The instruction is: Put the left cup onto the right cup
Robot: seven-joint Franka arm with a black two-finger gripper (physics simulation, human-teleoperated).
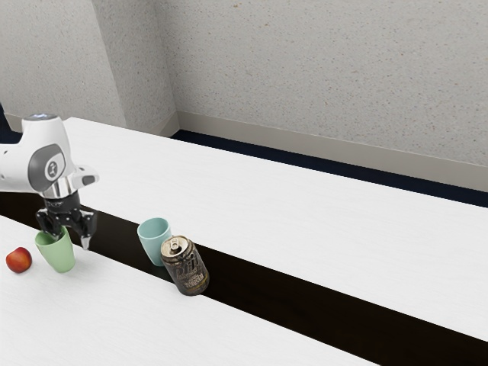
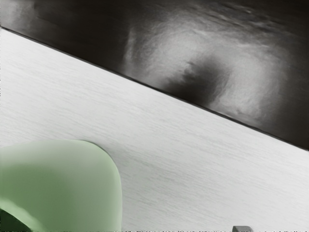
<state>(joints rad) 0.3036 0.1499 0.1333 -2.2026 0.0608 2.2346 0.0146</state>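
Speckled grey walls back a white table (image 1: 320, 206) split by a dark glossy strip (image 1: 305, 305), and the green cup (image 1: 56, 253), the one to be moved, stands on the near white part at the strip's edge. The gripper (image 1: 65, 236) hangs directly over the green cup with its fingers spread, and the finger (image 1: 86, 239) on the teal cup's side looks clear of the wall, so I judge nothing is clasped yet. The teal cup (image 1: 155, 240), the target, stands well apart from the green cup toward the exterior view's right, with a dark can (image 1: 185, 266) just past it. A red apple (image 1: 19, 260) lies just beside the green cup on the opposite side. The green cup looks like a light, stiff, thin-walled tumbler with a smooth tapered side, so it will likely slip downward under a weak pinch. The better hold is probably across the rim, one finger inside and one outside. It seems to lean slightly, though I cannot be sure. The far finger is partly masked by the hand, the green cup's interior is hidden, and the wrist view cuts off all but a blurred part of it.
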